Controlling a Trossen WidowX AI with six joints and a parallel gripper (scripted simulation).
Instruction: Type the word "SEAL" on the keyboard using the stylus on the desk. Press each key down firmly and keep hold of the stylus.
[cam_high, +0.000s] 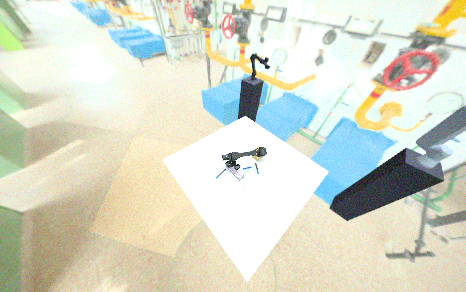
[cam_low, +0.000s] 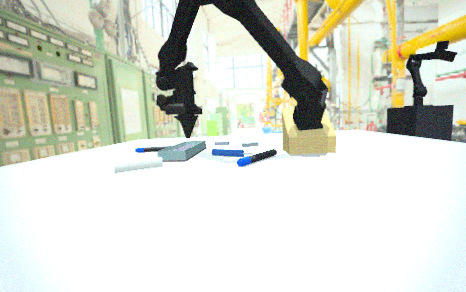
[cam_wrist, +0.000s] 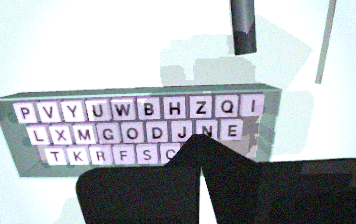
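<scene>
The keyboard (cam_high: 237, 174) (cam_low: 172, 153) (cam_wrist: 14, 152) lies on the white table. In the wrist view its letters read upright; the S key (cam_wrist: 146, 155), the E key (cam_wrist: 231, 131) and the L key (cam_wrist: 38, 134) show, and no A shows. My gripper (cam_low: 188, 136) (cam_wrist: 198, 140) is shut with nothing between its fingers, pointing down just above the keyboard. Its fingers cover the right part of the lower row. Several pen-like things lie about: a black pen with a blue end (cam_high: 257, 169) (cam_low: 257, 158), a similar one (cam_high: 221, 172) (cam_low: 150, 149), and a white rod (cam_low: 139, 166). I cannot tell which is the stylus.
A short blue rod (cam_high: 247, 168) (cam_low: 227, 152) lies between the keyboard and a black pen. A dark cylinder (cam_wrist: 244, 30) and a thin grey rod (cam_wrist: 326, 42) lie beyond the keyboard in the wrist view. A wooden block (cam_low: 310, 142) stands at the arm's base.
</scene>
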